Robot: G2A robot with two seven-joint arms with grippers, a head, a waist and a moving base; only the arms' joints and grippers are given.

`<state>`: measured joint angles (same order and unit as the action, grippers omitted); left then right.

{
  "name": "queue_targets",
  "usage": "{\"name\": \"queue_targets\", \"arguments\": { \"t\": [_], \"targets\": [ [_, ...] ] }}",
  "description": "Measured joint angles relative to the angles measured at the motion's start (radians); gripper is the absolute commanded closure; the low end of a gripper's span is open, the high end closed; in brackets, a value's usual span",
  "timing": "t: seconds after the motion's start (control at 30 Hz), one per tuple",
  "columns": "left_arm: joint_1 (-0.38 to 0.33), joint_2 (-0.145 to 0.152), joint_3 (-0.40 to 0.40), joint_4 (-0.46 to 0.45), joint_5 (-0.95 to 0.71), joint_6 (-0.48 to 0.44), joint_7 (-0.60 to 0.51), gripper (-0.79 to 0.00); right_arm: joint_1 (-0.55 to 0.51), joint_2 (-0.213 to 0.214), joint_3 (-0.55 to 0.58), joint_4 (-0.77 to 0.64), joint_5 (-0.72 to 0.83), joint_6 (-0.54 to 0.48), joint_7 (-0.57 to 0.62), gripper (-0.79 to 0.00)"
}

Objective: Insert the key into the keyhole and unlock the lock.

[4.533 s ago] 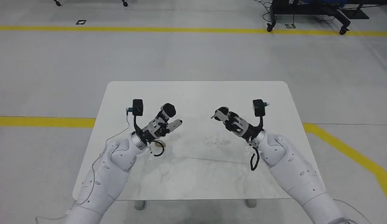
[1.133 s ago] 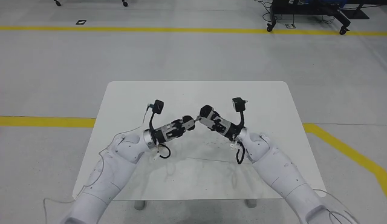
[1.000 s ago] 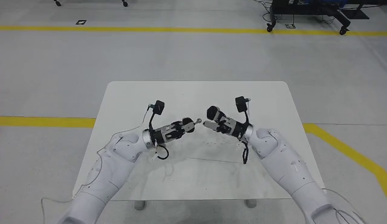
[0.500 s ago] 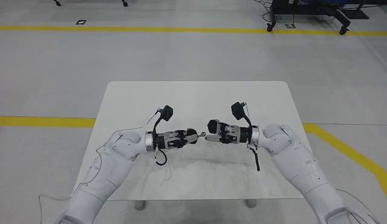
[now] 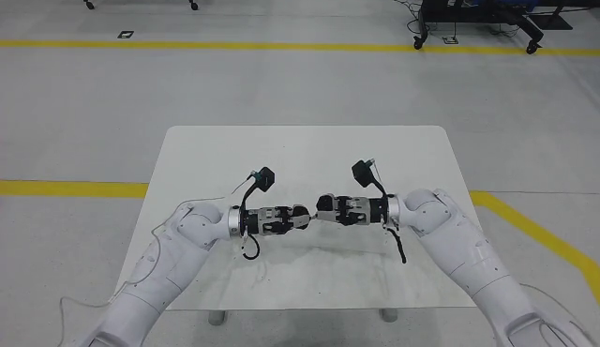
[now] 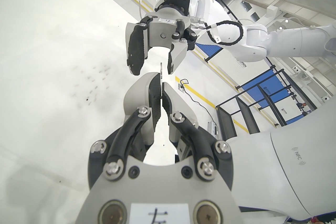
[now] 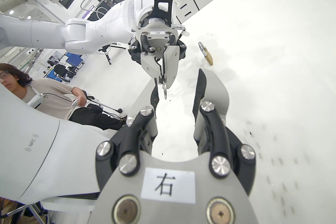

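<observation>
Where the arms meet over the middle of the table, the left gripper is clamped on the key. The key's free end sticks out to the right, between the spread fingers of the right gripper. It seems close to one finger, though contact is unclear. The padlock lies on the table farther left, apart from both grippers.

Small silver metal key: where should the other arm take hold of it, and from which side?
Grip the small silver metal key by the holed end sticking out of the left gripper, coming head-on from opposite. Its flat faces seem to face the right gripper's open jaws, which flank it.
</observation>
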<state>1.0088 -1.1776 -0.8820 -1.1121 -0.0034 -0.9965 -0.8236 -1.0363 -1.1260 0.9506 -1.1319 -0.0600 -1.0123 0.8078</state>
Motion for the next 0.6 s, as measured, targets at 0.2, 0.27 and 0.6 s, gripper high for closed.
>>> {"name": "queue_targets", "arguments": {
  "t": [0.2, 0.27, 0.6],
  "targets": [
    [-0.007, 0.003, 0.011, 0.006, -0.001, -0.008, 0.008, 0.0, 0.01, 0.012, -0.031, -0.005, 0.007, 0.0, 0.0, -0.185],
    [-0.009, 0.004, 0.014, 0.008, -0.001, -0.011, 0.011, 0.0, 0.013, 0.015, -0.038, -0.004, 0.014, 0.0, 0.0, -0.166],
    [-0.015, 0.009, 0.025, 0.013, 0.004, -0.016, 0.024, 0.0, 0.017, 0.031, -0.047, -0.009, 0.033, 0.0, -0.001, 0.0]
  ]
}}
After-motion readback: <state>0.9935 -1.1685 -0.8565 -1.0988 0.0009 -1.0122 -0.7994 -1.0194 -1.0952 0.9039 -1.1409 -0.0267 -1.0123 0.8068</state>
